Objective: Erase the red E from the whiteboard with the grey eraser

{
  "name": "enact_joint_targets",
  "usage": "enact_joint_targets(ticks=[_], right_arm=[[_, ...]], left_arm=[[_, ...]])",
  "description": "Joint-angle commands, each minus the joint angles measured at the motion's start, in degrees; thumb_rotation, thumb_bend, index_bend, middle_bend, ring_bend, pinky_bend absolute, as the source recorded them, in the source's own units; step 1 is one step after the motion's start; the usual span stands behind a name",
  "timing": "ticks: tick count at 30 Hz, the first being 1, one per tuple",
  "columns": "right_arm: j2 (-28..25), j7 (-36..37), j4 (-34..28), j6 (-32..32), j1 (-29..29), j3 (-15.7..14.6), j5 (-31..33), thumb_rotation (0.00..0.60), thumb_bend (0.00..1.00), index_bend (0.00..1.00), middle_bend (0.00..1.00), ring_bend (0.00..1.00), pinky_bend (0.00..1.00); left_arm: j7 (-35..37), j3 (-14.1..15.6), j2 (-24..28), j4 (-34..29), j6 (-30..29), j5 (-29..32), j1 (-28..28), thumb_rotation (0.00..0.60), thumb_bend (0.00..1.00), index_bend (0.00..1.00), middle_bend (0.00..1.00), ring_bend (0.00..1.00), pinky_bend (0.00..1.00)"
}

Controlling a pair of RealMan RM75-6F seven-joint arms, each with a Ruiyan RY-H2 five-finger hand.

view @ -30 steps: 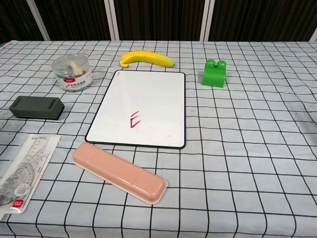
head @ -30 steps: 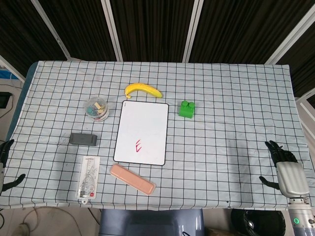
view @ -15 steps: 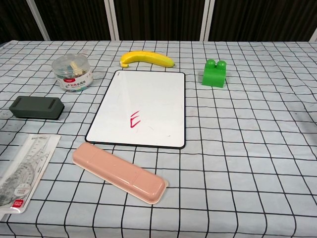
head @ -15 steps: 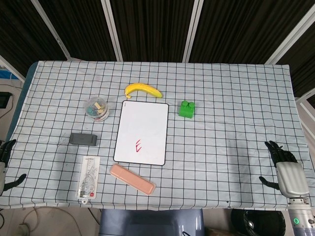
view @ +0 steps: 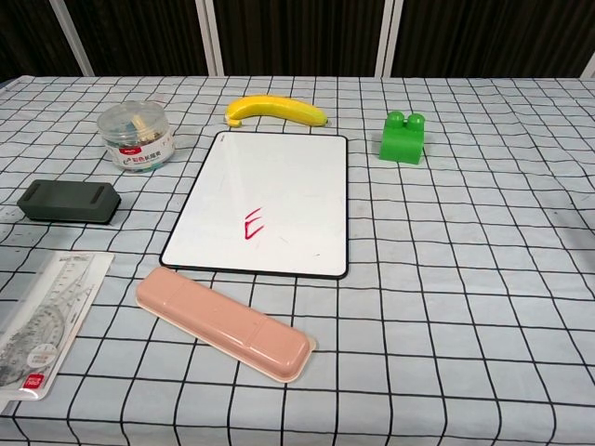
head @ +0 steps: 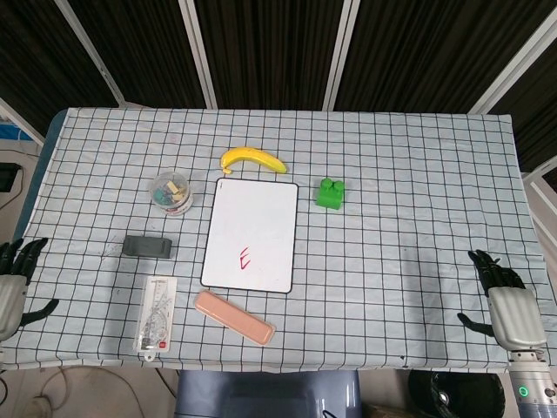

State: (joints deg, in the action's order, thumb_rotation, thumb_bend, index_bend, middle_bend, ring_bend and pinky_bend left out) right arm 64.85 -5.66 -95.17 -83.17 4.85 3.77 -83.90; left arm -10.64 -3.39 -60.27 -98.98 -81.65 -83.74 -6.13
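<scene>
A white-faced, black-rimmed whiteboard [head: 251,233] [view: 270,200] lies mid-table with a small red E [head: 245,257] [view: 251,225] near its front edge. The grey eraser [head: 146,246] [view: 70,201] lies flat on the cloth to the board's left. My left hand [head: 12,287] hovers at the table's left edge, fingers spread, holding nothing, well left of the eraser. My right hand [head: 505,303] is at the far right edge, fingers spread and empty. Neither hand shows in the chest view.
A banana [head: 252,158] lies behind the board, a green block [head: 330,193] to its right, a clear jar [head: 171,192] behind the eraser. A pink case [head: 233,318] and a packaged ruler set [head: 157,313] lie near the front edge.
My left hand has come forward and inward at the left edge, showing more of its fingers. Everything else is unchanged.
</scene>
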Motion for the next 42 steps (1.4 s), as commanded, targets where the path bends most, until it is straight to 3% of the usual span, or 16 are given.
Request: enact_joint_targets(ticks=[1,8,16,23,28,42], right_arm=[[0.0,0.1,0.0,0.0,0.0,0.0,-0.1,0.600,0.03,0.10,0.11,0.21,0.21],[-0.1,0.3,0.0,-0.1,-0.2,0.0,0.1,0.600,0.03,0.10,0.11,0.21,0.21],[-0.1,0.0,-0.1,0.5,0.0,0.0,0.5,0.600,0.03,0.10,0.11,0.21,0.21],[0.0,-0.7,-0.3,0.6,0.1,0.1,1.0,0.600,0.03,0.10,0.11,0.21,0.21],[0.0,-1.0,-0.4,0.9,0.1,0.2,1.4,0.600,0.03,0.10,0.11,0.21,0.21],[-0.1,-0.9,-0.4,1.3,0.3,0.4,2.0,0.600,0.03,0.10,0.11,0.21,0.21]], left_arm=[[-2.2,-1.8,1.2,-1.4,6.1,1.8,-4.3,0.600,0.13,0.00,0.11,0.00,0.06],[-6.5,-4.4,0.3,0.3,19.2,9.8,-12.3,0.600,0.13,0.00,0.13,0.00,0.07],[-8.4,-6.3,-4.0,8.0,29.1,17.1,-19.5,0.600,0.13,0.00,0.14,0.00,0.07],[-7.3,-6.3,-7.9,14.0,32.5,17.1,-23.0,0.600,0.13,0.02,0.20,0.04,0.08],[-7.4,-5.6,-10.2,17.0,33.2,15.7,-24.6,0.600,0.13,0.09,0.25,0.08,0.12],[-7.8,-4.1,-15.2,20.7,32.3,13.1,-26.9,0.600,0.13,0.24,0.34,0.13,0.15]])
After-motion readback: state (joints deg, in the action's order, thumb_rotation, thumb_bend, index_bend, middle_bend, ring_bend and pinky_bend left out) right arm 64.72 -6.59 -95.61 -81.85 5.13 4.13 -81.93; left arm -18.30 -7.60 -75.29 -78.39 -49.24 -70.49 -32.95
